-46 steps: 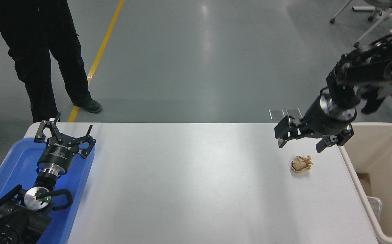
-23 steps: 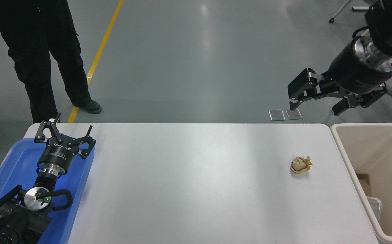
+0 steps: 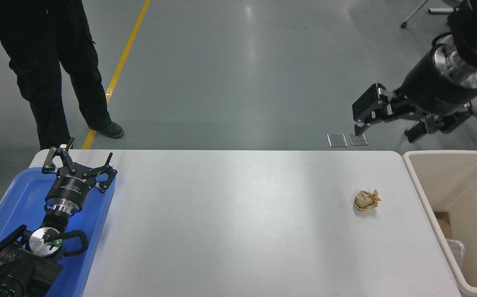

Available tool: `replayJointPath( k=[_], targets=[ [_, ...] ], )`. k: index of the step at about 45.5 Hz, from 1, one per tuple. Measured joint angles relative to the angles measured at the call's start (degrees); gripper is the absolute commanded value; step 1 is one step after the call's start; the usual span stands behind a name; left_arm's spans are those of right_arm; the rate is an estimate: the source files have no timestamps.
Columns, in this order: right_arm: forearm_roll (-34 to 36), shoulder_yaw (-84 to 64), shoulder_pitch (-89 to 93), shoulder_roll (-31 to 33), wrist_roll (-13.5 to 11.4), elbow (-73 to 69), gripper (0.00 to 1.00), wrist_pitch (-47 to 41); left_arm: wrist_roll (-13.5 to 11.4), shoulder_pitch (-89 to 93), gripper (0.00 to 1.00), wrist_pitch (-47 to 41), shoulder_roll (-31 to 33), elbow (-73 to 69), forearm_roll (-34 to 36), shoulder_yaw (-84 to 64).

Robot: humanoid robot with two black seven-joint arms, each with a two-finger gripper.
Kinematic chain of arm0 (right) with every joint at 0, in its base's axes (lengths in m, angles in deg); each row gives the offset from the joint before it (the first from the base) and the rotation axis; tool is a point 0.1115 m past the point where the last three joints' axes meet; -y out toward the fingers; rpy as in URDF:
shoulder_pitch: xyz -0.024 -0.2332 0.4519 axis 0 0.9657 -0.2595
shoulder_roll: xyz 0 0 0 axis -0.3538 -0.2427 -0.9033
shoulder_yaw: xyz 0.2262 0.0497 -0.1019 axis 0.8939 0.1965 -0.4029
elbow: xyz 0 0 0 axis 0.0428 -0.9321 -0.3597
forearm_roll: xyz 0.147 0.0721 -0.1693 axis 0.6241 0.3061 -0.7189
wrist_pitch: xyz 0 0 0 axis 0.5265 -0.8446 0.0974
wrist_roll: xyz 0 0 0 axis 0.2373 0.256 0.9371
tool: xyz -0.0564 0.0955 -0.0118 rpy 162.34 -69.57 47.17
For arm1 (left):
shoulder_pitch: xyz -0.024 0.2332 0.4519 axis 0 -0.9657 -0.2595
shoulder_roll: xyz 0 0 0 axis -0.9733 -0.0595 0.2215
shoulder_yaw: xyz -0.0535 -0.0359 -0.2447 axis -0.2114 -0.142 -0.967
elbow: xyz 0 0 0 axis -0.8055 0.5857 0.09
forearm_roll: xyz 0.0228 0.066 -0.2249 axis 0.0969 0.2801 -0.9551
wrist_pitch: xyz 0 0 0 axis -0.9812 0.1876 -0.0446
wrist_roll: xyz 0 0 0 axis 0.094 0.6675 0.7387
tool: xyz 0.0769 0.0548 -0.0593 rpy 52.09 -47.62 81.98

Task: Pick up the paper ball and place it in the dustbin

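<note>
We judge the small tan crumpled paper ball (image 3: 367, 200), near the table's right edge, light and soft; the spread right gripper (image 3: 387, 131) should pinch its middle.

paper ball (image 3: 367, 200): tan-beige
dustbin (image 3: 412, 173): cream-beige
table (image 3: 238, 222): white
tray (image 3: 11, 198): blue
grippers, left (image 3: 78, 164) & right (image 3: 387, 131): black
floor line (image 3: 119, 70): yellow
</note>
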Motion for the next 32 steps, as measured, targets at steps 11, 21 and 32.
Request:
replayJointPath(
  k=[11,21,32],
  targets=[
    [0.13,0.43,17.73,-2.10,-0.03,7.39,1.00,16.13,-0.06,0.00,0.99,0.00,0.01,0.00,0.00,0.00],
    [2.63,2.22,33.85,-5.37,-0.21,19.23,1.00,22.56,-0.06,0.01,0.99,0.00,0.01,0.02,0.00,0.00],
    [9.26,3.72,46.87,-8.44,-0.45,32.34,1.00,24.92,0.02,0.04,0.99,0.00,0.01,0.06,0.00,0.03]
  ],
)
